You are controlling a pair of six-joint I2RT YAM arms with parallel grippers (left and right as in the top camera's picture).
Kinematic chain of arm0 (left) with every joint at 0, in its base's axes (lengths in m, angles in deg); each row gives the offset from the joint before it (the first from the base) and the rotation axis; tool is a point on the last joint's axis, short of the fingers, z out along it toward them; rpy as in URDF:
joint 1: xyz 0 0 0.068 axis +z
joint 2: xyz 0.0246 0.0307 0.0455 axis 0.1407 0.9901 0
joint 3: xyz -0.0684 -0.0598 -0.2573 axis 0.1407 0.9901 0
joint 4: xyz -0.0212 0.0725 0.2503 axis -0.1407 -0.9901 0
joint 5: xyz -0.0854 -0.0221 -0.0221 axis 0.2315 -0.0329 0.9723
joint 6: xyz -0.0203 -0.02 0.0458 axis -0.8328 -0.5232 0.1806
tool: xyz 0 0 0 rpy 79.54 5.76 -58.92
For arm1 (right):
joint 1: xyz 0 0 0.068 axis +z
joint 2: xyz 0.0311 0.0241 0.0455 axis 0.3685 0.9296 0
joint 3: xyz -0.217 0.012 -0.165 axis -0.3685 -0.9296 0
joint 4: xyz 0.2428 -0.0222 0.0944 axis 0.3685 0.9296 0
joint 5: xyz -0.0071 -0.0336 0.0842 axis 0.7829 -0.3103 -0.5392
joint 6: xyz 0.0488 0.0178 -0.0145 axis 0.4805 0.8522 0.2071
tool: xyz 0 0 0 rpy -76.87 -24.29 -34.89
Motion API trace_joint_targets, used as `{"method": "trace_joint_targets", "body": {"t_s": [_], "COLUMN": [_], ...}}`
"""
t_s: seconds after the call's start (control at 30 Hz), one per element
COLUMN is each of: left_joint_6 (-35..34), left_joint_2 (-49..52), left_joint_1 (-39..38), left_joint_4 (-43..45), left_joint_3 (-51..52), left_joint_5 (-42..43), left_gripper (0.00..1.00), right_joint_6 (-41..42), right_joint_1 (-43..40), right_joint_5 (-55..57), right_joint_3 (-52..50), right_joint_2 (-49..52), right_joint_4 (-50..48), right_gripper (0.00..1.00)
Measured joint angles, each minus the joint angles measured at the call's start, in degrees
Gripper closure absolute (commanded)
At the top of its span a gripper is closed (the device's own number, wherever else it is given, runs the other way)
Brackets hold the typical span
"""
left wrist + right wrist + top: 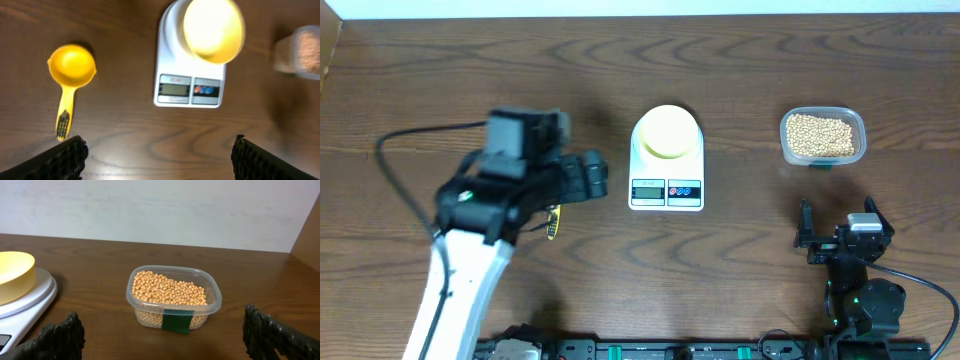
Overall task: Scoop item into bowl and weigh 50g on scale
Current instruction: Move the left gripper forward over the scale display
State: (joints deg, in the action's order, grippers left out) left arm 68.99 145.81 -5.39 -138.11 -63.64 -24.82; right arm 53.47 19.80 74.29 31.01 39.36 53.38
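Observation:
The white scale (667, 188) stands mid-table with the pale yellow bowl (668, 132) on its platform. The beans (820, 134) fill a clear tub (788, 150) at the right. A bright yellow scoop (71, 66) lies empty on the wood left of the scale (189, 90); from overhead only its handle end (553, 222) shows under my left arm. My left gripper (582, 178) hangs open above the table near the scoop, holding nothing (160, 161). My right gripper (840, 235) is open and empty, in front of the tub (172, 305) of beans (167, 290).
A green label (176, 321) marks the tub's near side. The bowl (15, 275) and scale (30, 300) sit left of the tub in the right wrist view. A pale wall (160, 210) runs behind the table's far edge.

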Motion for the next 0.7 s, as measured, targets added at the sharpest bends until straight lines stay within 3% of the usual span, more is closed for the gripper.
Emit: {"method": "trace_joint_targets", "body": {"t_s": [0.1, 0.23, 0.43, 0.7], "left_joint_6": [-4.39, -6.60, -7.02, -1.03], "left_joint_2": [4.83, 10.60, 18.36, 27.15], "left_joint_1": [-6.56, -10.03, -11.58, -14.58], "left_joint_4": [-0.22, -0.13, 0.98, 6.71], "left_joint_3": [-0.46, -0.46, -0.46, -0.17], "left_joint_5": [-7.65, -11.82, -10.16, -6.97], "left_gripper": [0.05, 0.05, 0.05, 0.05], "right_joint_6": [0.00, 0.00, 0.02, 0.02], "right_joint_1": [0.00, 0.00, 0.00, 0.00], "right_joint_5": [0.00, 0.00, 0.00, 0.00], "right_joint_3": [0.00, 0.00, 0.00, 0.00], "right_joint_2": [0.00, 0.00, -0.02, 0.00], "right_joint_4": [-0.02, 0.00, 0.00, 0.00], "right_gripper": [0.01, 0.01, 0.01, 0.01]}}
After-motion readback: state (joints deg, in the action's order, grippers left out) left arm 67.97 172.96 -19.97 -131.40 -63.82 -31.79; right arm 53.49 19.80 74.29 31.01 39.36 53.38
